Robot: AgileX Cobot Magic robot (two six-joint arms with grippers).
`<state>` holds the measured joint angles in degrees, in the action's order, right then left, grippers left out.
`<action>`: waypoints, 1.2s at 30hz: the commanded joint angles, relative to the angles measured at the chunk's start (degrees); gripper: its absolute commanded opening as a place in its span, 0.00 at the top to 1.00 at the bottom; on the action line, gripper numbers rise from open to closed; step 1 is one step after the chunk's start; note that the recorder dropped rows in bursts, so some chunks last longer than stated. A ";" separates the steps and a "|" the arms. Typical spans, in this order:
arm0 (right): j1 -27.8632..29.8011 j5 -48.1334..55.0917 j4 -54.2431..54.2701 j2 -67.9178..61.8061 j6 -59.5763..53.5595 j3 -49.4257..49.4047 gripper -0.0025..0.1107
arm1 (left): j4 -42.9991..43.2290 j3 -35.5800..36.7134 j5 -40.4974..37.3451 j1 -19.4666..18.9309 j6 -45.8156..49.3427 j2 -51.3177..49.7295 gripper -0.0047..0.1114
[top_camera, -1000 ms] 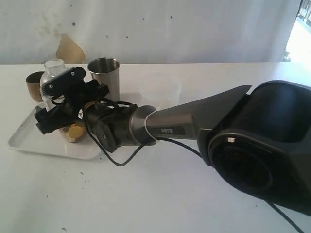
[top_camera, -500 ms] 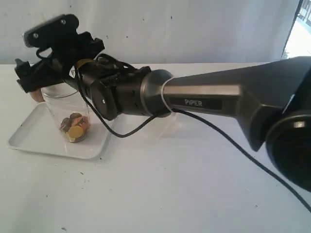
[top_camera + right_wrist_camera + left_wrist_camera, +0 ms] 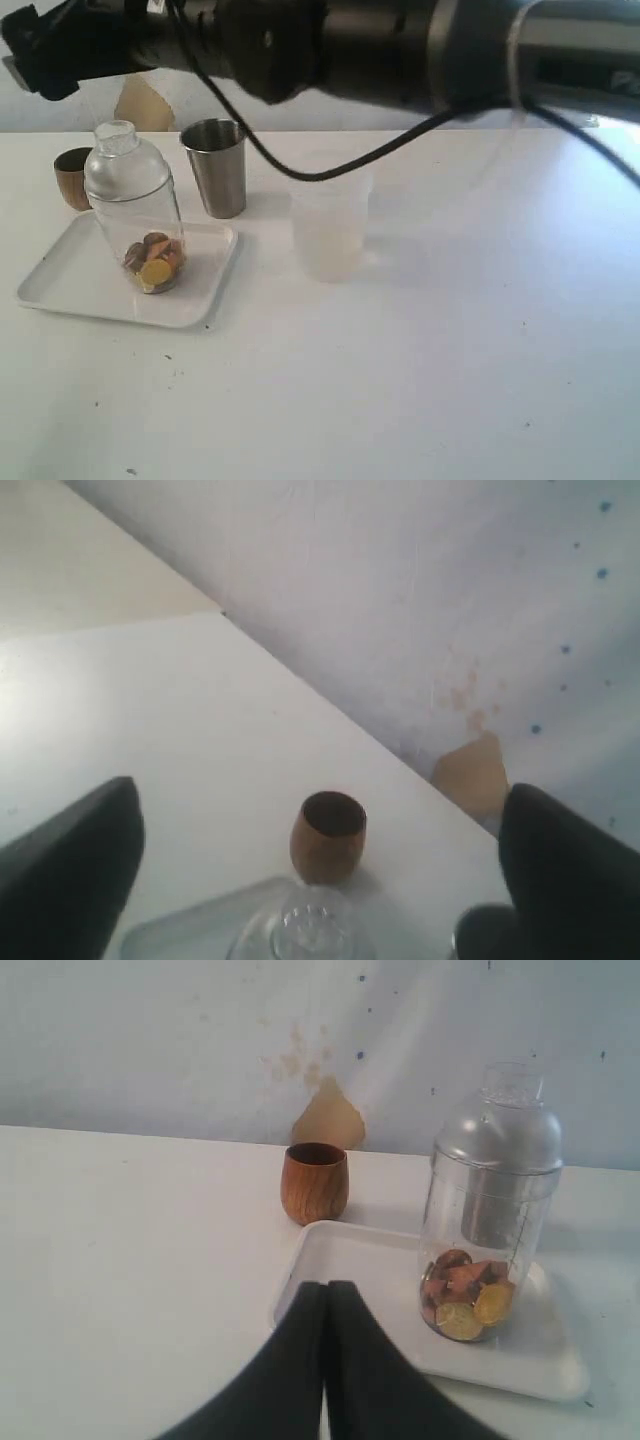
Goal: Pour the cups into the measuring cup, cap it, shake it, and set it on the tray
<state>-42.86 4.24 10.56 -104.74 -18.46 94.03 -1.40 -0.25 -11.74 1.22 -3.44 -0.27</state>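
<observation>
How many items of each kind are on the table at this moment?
Wooden cup: 1
Steel tumbler: 1
Frosted cup: 1
Capped measuring cup: 1
Tray: 1
Total: 5

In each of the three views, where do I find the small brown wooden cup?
Exterior view: wooden cup at far left, behind the tray.
Left wrist view: wooden cup just beyond the tray's far rim.
Right wrist view: wooden cup just beyond the clear lid.
Shared landmark: tan wall patch behind the cup.
</observation>
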 commanded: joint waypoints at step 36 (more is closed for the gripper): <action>4.72 22.04 -0.24 70.80 5.34 -32.25 0.97 | 0.00 0.25 0.61 0.10 -0.20 0.27 0.96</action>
<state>-38.40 21.53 10.21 -37.67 -14.08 62.44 -1.40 -0.25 -11.74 1.22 -3.44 -0.27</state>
